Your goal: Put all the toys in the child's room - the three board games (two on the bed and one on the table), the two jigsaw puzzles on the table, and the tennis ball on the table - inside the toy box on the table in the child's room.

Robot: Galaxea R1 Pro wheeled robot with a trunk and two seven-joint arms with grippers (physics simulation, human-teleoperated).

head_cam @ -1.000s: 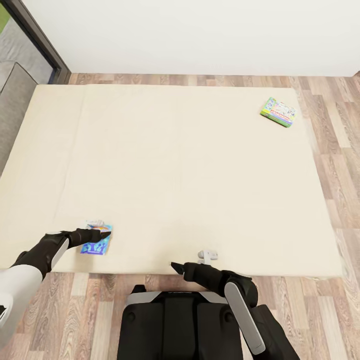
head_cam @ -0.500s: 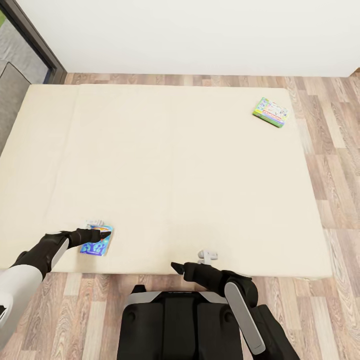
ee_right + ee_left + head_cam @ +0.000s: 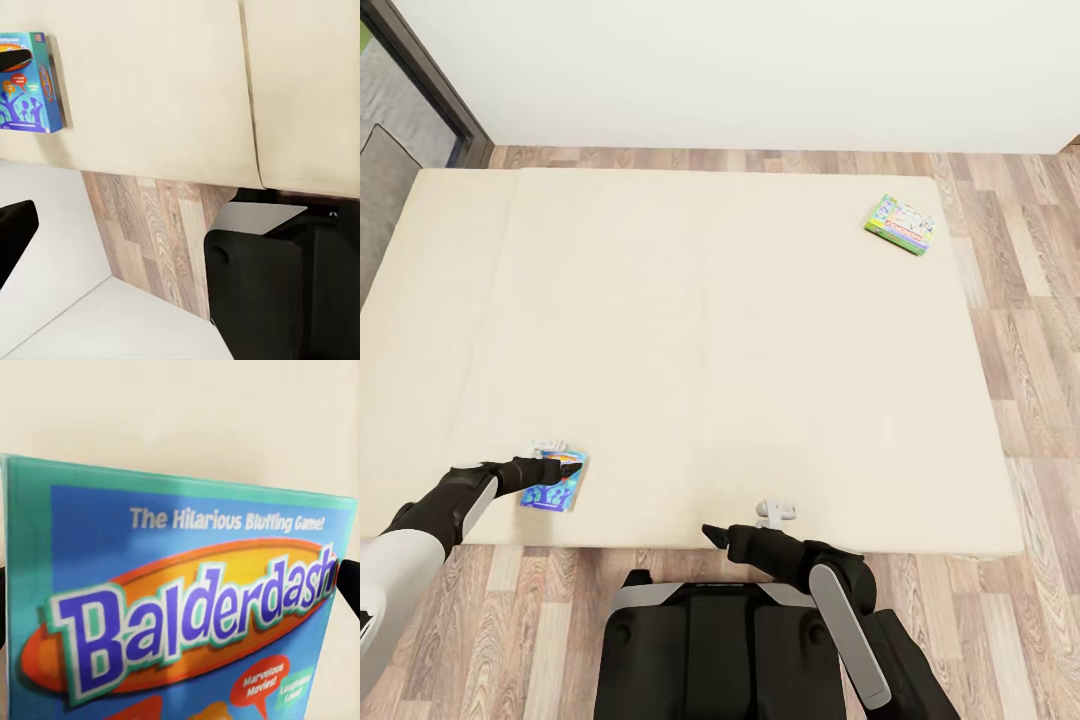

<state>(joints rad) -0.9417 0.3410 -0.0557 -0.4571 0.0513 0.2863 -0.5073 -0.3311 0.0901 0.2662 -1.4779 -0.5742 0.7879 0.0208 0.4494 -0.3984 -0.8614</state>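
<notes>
Near the bed's (image 3: 710, 330) front-left corner, our left tool (image 3: 565, 467) held the Balderdash game (image 3: 552, 482) with jaws closed on its two sides.

Room before me: cream bed (image 3: 700, 340), flat and bare-topped; wood-plank floor (image 3: 1030, 330) around it; plain white wall (image 3: 760, 70) behind; dark door frame (image 3: 435, 85) at far left corner.

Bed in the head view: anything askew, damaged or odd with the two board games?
Nothing stands out. The Balderdash box is held tilted just above the bed near its front edge in the left gripper. The green board game lies flat, slightly rotated, at the far right corner. Neither looks damaged.
</notes>
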